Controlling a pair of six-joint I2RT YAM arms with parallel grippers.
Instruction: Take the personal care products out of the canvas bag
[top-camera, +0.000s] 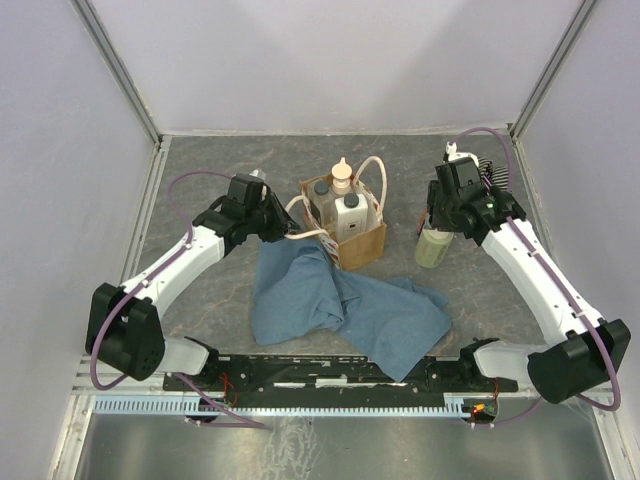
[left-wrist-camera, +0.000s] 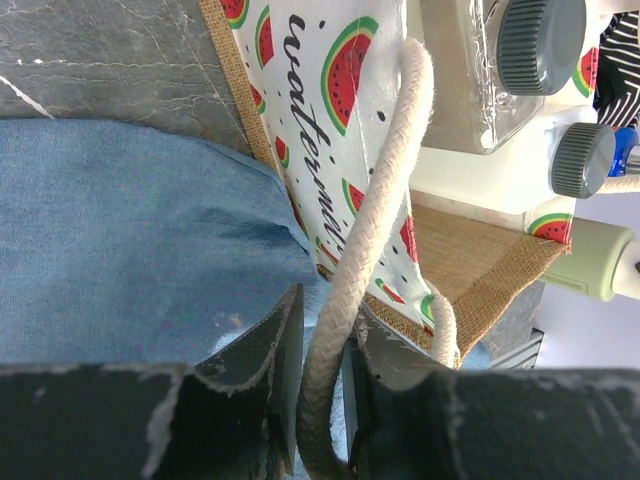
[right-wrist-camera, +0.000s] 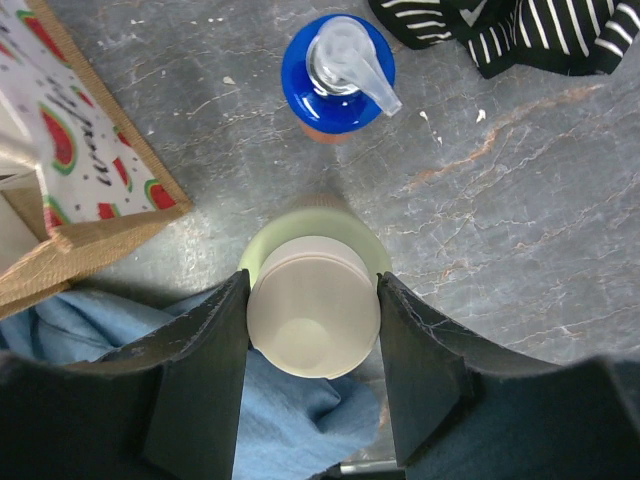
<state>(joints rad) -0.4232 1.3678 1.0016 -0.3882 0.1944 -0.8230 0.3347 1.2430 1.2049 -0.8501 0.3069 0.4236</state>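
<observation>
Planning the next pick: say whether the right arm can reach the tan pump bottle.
Probably not yet: the right gripper holds the pale green bottle. Otherwise the pump bottle pokes clear of the bag.

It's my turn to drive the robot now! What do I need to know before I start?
Left gripper: shut on the rope handle of the canvas bag.
Right gripper: shut on the cream cap of the pale yellow-green bottle, outside the bag on its right side.
Done: the orange bottle with blue cap stands on the table, out of the bag.
Left to do: the tan pump bottle and two dark-capped bottles are inside the bag. Probably set the green one down first, then fetch those.
</observation>
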